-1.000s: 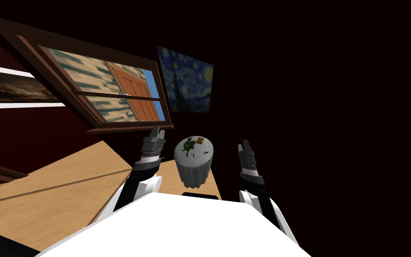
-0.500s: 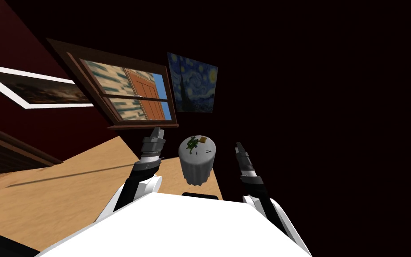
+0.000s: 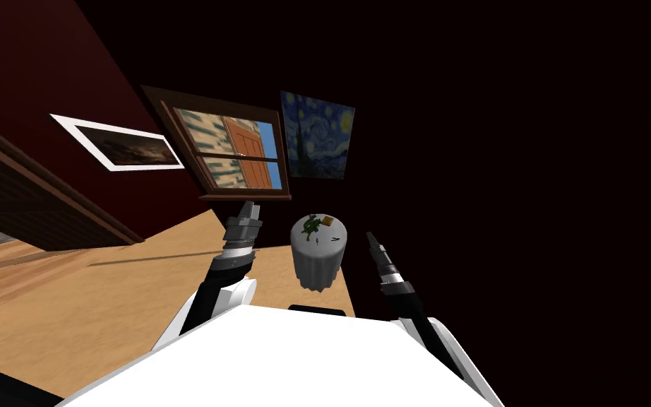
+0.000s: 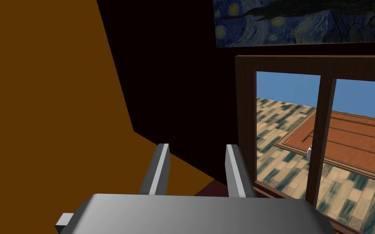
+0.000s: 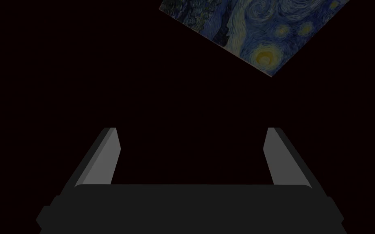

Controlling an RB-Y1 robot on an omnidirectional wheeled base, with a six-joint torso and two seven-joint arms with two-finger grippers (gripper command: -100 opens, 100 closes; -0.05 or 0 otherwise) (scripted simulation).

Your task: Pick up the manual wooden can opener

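A small round table (image 3: pixel 317 265) with a white cloth stands ahead, seen between my two arms. On its top lie a green item (image 3: pixel 309 226), a yellow item (image 3: pixel 326 220) and two tiny dark items (image 3: pixel 334 239); which of them is the can opener I cannot tell. My left gripper (image 3: pixel 248 209) is raised to the left of the table, its fingers (image 4: pixel 158 166) apart with nothing between them. My right gripper (image 3: pixel 371 238) is raised well short of the table, and its fingers (image 5: pixel 109 156) stand wide open and empty.
A wooden-framed window (image 3: pixel 236 152) and a blue starry painting (image 3: pixel 317 134) hang on the dark red wall behind the table. A white-framed picture (image 3: pixel 119 143) hangs further left. Light wooden floor (image 3: pixel 105 304) spreads to the left. A black area lies to the right.
My head view has swung and rolled, so the window and pictures shifted right. My right forearm has leaned in toward the table and its gripper has turned edge-on. The left arm holds still.
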